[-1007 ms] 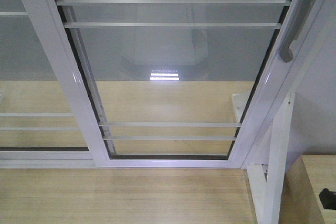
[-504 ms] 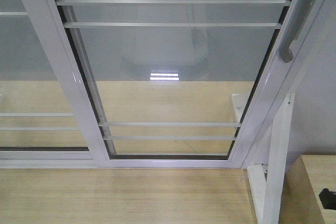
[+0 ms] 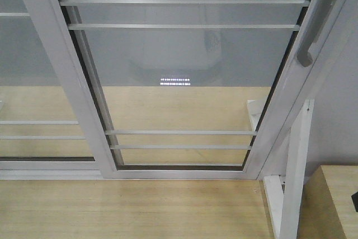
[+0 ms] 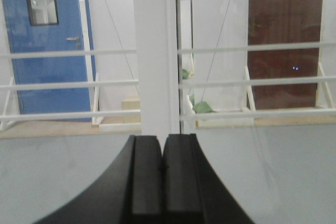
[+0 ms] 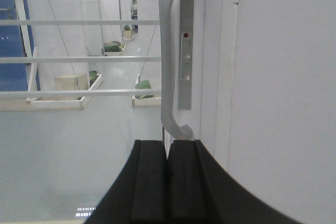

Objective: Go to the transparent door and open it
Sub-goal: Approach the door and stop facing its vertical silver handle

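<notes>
Closed transparent door [image 3: 184, 76], grey handle [image 5: 169, 61]

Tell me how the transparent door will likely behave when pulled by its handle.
The transparent door probably slides sideways rather than swings: its frame overlaps the neighbouring panel. The handle looks rigid, smooth, perhaps slippery. Large glass suggests heavy; pull steadily.

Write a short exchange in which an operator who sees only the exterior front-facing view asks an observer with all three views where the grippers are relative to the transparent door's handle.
Operator: I see the transparent door and the lower end of its handle at top right, but no grippers. Where is the right one?
Observer: In its wrist view, the right gripper sits just below the handle's lower end; I cannot tell whether they touch.
Operator: Is it open?
Observer: No, its fingers are pressed together.
Operator: And the left?
Observer: The left gripper is shut too, facing a white frame post.
</notes>
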Motion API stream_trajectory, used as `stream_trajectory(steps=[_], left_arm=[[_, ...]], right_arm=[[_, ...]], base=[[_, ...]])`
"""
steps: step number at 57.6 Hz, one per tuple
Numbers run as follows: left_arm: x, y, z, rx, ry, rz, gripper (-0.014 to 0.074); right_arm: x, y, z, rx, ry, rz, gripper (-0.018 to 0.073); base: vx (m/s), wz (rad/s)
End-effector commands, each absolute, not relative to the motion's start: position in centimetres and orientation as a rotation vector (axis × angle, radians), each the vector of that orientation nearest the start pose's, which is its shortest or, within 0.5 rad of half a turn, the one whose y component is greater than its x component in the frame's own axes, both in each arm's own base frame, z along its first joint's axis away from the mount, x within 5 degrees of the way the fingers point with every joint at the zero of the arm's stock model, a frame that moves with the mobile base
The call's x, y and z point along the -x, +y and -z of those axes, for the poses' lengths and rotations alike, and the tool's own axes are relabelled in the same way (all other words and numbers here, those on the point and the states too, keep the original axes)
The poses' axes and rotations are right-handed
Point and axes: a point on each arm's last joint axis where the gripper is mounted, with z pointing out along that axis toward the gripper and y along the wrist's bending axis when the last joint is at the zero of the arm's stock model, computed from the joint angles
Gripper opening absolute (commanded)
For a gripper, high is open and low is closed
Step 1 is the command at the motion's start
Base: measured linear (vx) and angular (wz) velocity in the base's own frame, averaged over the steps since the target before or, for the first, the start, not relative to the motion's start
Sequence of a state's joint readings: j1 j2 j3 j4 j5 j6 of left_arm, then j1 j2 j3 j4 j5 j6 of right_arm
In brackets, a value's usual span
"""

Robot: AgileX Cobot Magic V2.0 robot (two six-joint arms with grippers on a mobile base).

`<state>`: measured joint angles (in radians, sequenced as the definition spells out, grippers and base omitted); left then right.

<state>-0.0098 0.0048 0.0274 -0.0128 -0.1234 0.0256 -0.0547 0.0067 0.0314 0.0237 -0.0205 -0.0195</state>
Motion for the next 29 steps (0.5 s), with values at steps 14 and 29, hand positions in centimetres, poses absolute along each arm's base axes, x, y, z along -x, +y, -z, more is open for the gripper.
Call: stream_trajectory(steps=[14, 29], left_arm=[[-3.6, 0.0, -29.1, 0.002, 1.006, 0.008, -0.0006], [-0.8, 0.0, -41.4, -0.011, 0.874, -0.011, -0.0004]], right_arm=[[-4.0, -0.2, -29.1, -0.028, 1.214, 0.063, -0.0005], [-2.1, -0.1, -41.9, -0.016, 1.02, 0.077, -0.0004]], base=[[0.0, 0.0], [0.0, 0.0]])
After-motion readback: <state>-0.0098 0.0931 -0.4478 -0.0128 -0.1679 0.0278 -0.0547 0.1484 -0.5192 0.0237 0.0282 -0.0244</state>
